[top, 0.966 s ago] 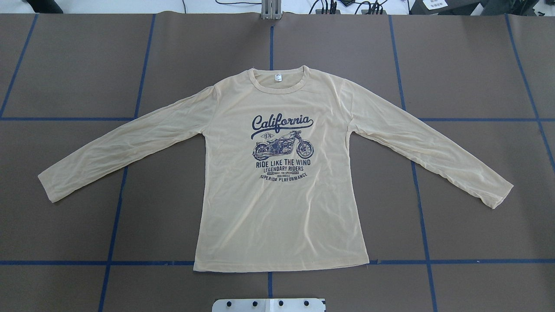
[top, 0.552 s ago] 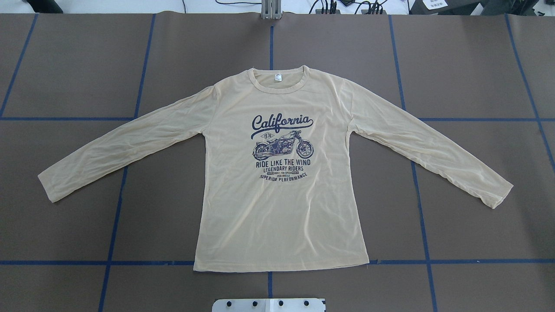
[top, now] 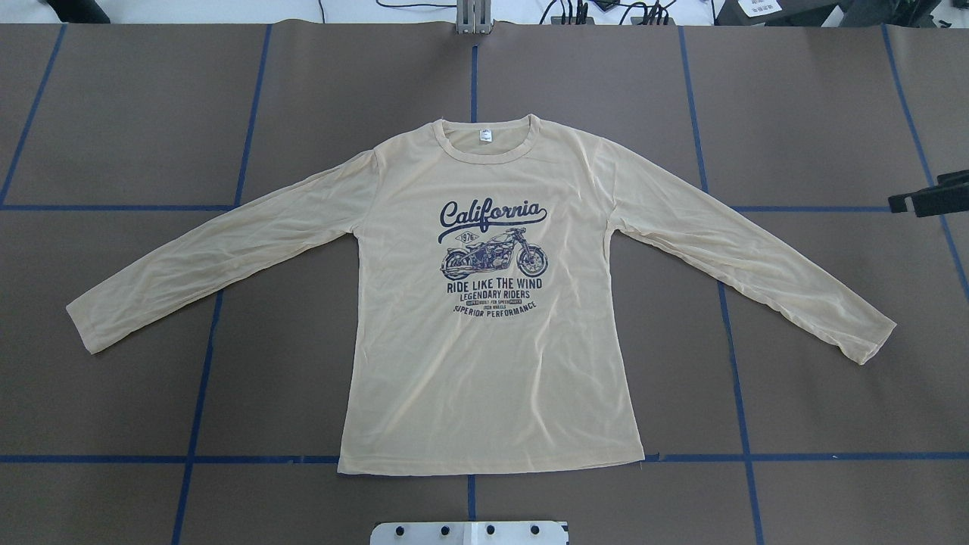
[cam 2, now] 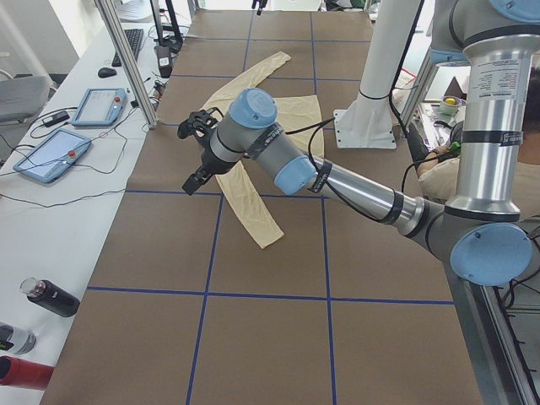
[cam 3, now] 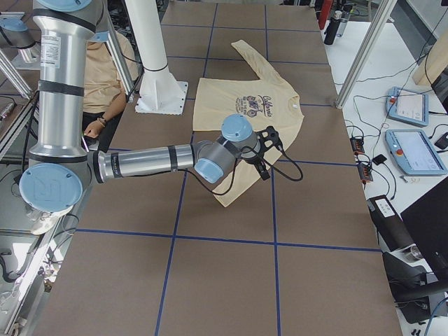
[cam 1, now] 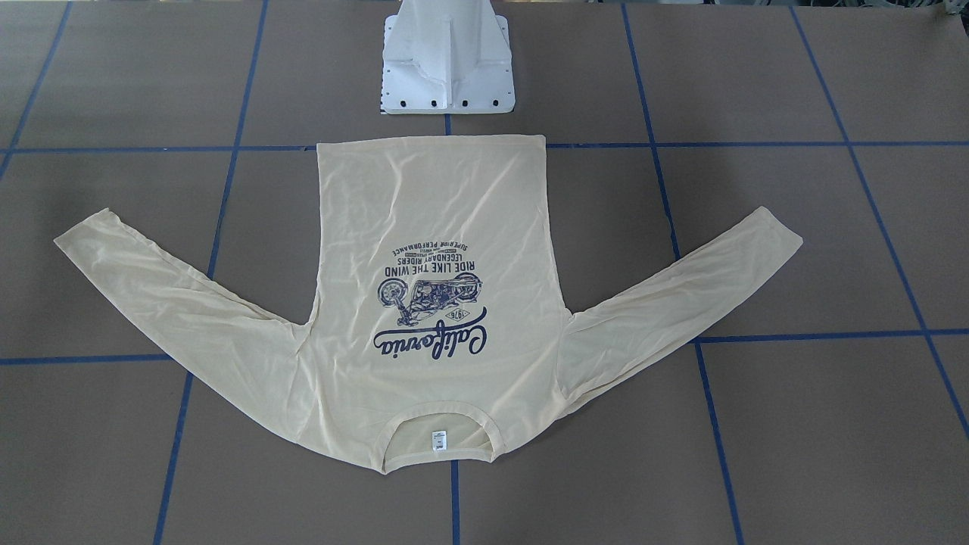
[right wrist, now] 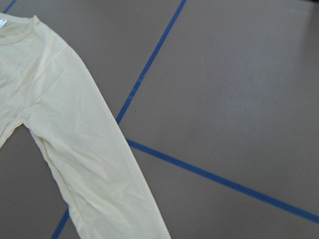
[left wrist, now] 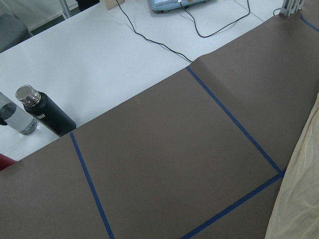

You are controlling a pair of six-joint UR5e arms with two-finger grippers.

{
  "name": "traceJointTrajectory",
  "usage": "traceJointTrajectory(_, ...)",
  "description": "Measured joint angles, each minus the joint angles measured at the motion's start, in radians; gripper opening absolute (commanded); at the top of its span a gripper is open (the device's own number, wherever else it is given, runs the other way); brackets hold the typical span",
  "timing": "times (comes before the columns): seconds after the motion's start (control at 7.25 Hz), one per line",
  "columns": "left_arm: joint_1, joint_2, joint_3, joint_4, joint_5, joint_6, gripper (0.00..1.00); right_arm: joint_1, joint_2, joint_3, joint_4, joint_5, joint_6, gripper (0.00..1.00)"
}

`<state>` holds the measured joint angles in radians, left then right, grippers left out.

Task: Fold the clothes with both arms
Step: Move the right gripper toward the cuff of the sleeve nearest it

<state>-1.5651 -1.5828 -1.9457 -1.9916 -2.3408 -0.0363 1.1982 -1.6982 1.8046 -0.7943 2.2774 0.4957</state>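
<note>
The cream long-sleeved T-shirt (top: 484, 363) lies flat and print-up on the brown table, collar away from the robot and both sleeves spread out; it also shows in the front-facing view (cam 1: 431, 227). My right gripper (top: 920, 195) enters at the overhead view's right edge, beyond the right sleeve, above the table with its jaws apart and empty. The right wrist view shows that sleeve (right wrist: 75, 149). My left gripper (cam 2: 196, 156) shows only in the exterior left view, above the left sleeve's end (cam 2: 253, 211); I cannot tell whether it is open or shut. The left wrist view catches a sleeve edge (left wrist: 299, 199).
The white pedestal base (cam 1: 447, 68) stands just behind the shirt's hem. Blue tape lines (top: 204, 356) grid the table. Bottles (left wrist: 45, 112) and tablets (cam 2: 51, 156) sit on the white bench past the table's far edge. A metal post (top: 473, 17) stands at the far edge.
The right gripper has come into the overhead view at the right edge. The shirt has not moved.
</note>
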Motion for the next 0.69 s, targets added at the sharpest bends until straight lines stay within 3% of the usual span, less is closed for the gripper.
traceJointTrajectory(0.41,0.008,0.000,0.005,-0.001,-0.001,-0.001,1.00,-0.110,-0.155,-0.001,0.157,-0.084,0.203,0.99)
traceJointTrajectory(0.69,0.009,0.001,0.007,0.000,-0.002,-0.001,1.00,-0.224,-0.202,-0.009,0.214,-0.209,0.301,0.95)
